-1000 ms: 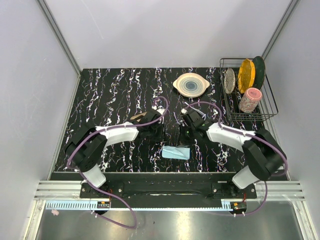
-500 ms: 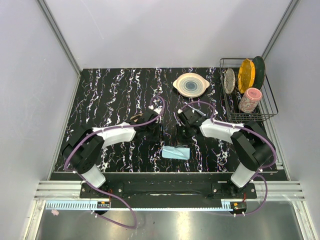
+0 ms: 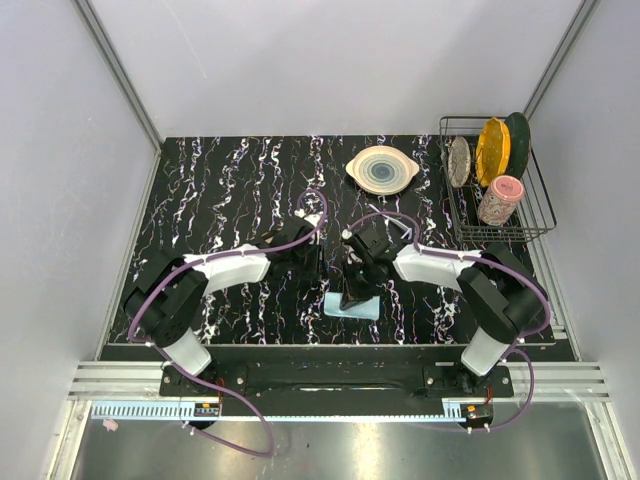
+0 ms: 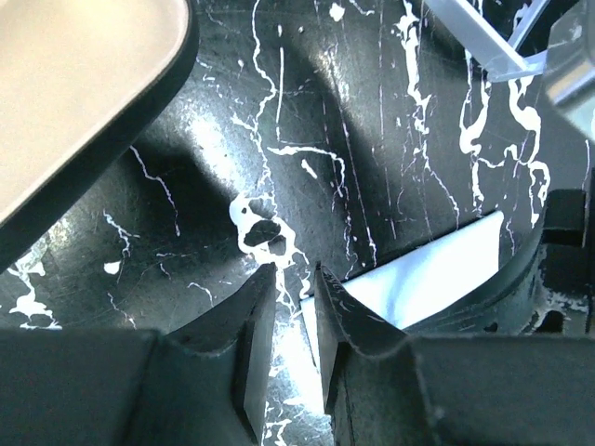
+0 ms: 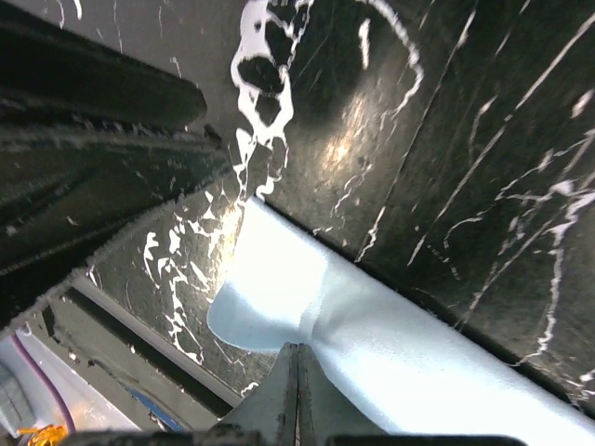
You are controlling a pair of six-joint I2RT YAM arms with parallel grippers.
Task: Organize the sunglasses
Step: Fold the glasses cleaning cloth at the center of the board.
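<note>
My right gripper is shut on the near edge of the light blue cloth, which creases at the fingertips. My left gripper hangs low over the table just left of the cloth. Its fingers stand a narrow gap apart with nothing between them. The black case's tan lining fills the top left of the left wrist view. A thin whitish frame piece, seemingly the sunglasses, shows at that view's top right. In the top view the arms partly hide the sunglasses and the case.
A round cream plate sits at the back centre. A wire dish rack at the back right holds plates and a pink cup. The table's near edge lies just below the cloth.
My right gripper has moved toward the near edge and down onto the cloth, and now pinches it. The left arm has shifted slightly and still partly covers the case.
</note>
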